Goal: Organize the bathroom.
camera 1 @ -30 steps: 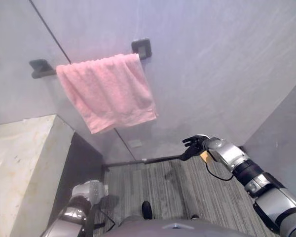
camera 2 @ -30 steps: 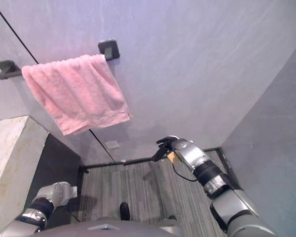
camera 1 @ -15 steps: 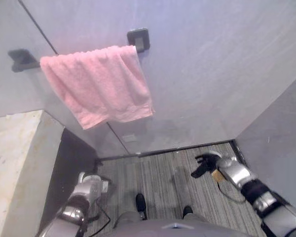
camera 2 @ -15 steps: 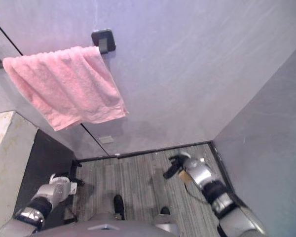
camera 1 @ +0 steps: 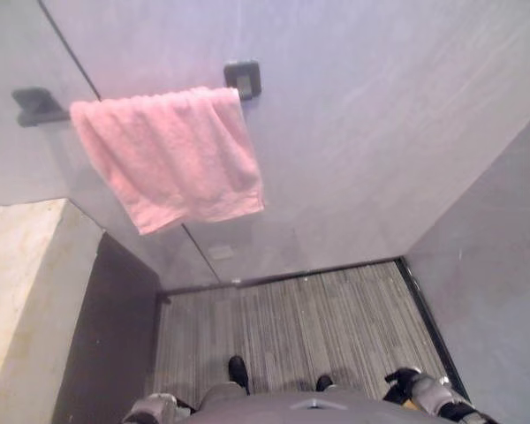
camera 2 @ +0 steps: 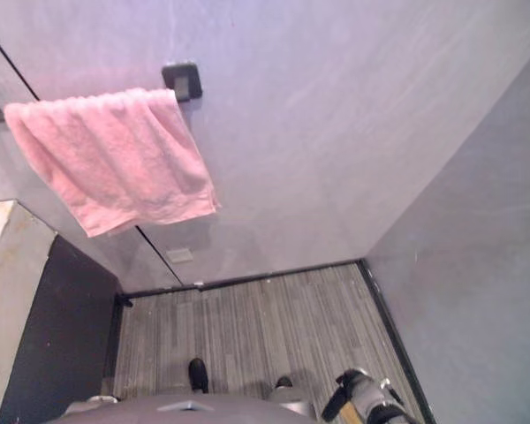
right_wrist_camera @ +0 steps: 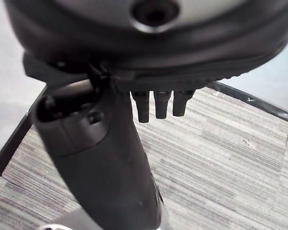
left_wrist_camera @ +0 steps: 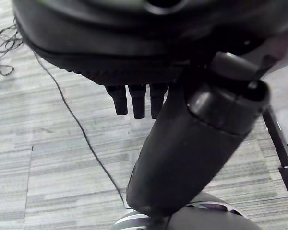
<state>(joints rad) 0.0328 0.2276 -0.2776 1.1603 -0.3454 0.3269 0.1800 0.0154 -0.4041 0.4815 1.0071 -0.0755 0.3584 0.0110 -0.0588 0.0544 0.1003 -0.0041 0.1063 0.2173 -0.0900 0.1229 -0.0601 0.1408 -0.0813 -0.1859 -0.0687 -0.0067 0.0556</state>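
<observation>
Pink towel (camera 1: 170, 157) draped over a dark rail (camera 1: 41, 106) on the grey wall (camera 1: 371, 115), hanging slantwise, lower corner toward the left. Rail bracket (camera 1: 243, 79) just beside the towel's upper right corner. Below the left end of the rail, a pale counter (camera 1: 22, 291) with a dark side panel (camera 1: 115, 344). Striped grey floor (camera 1: 291, 327) between counter and the right-hand wall (camera 2: 477, 265), edged by a dark skirting (camera 1: 291, 275). Small pale plate (camera 1: 219, 253) low on the wall, under the towel. Nothing between the hands and the towel; both well apart from it.

Right hand (camera 1: 412, 385) low by the bottom edge, over the floor near the right skirting, dark and pointing down. In the right wrist view, right hand (right_wrist_camera: 156, 105) with fingers straight and loose, thumb out to the side, nothing held, only floor beyond. Left hand (left_wrist_camera: 134, 100) in the left wrist view likewise over bare floor, fingers straight and relaxed, thumb standing clear, empty.
</observation>
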